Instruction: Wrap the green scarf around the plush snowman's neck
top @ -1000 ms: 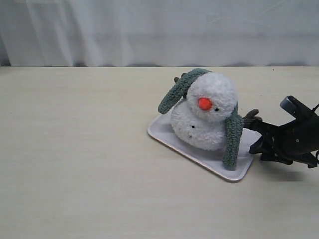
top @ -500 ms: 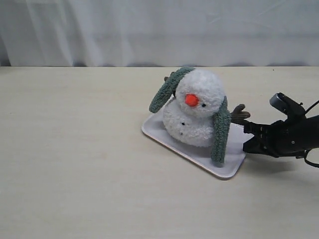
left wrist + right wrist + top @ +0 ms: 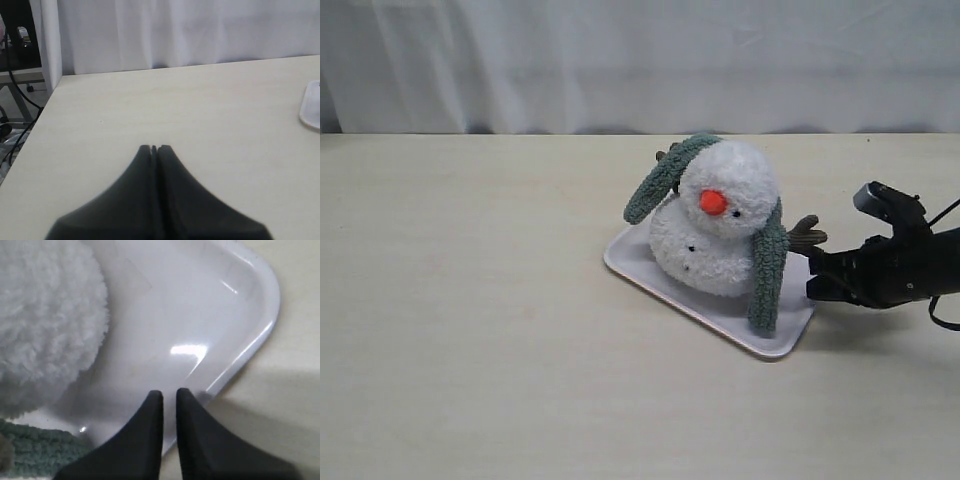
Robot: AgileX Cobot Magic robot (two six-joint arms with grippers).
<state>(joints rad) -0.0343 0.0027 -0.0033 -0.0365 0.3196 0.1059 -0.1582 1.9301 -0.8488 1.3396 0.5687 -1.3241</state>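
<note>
The plush snowman (image 3: 725, 230) sits on a white tray (image 3: 650, 272). The green scarf (image 3: 767, 265) runs over the back of its head, and one end hangs down on each side. The front of the neck is bare. My right gripper (image 3: 815, 280) lies low at the tray's right edge, just below the brown twig arm (image 3: 807, 235). In the right wrist view its fingertips (image 3: 169, 392) are over the tray rim (image 3: 250, 360), nearly together, with nothing between them. The snowman (image 3: 45, 315) and scarf (image 3: 35, 455) are beside them. My left gripper (image 3: 154, 147) is shut over bare table.
A white curtain (image 3: 640, 60) hangs behind the table's far edge. In the left wrist view a corner of the tray (image 3: 312, 105) shows at one side. The table's end, with cables and a stand (image 3: 15, 90) beyond it, shows at the other.
My right gripper moved in to the tray's right edge and its jaws closed. The tray with the snowman slid a little to the left, and the snowman rocked slightly.
</note>
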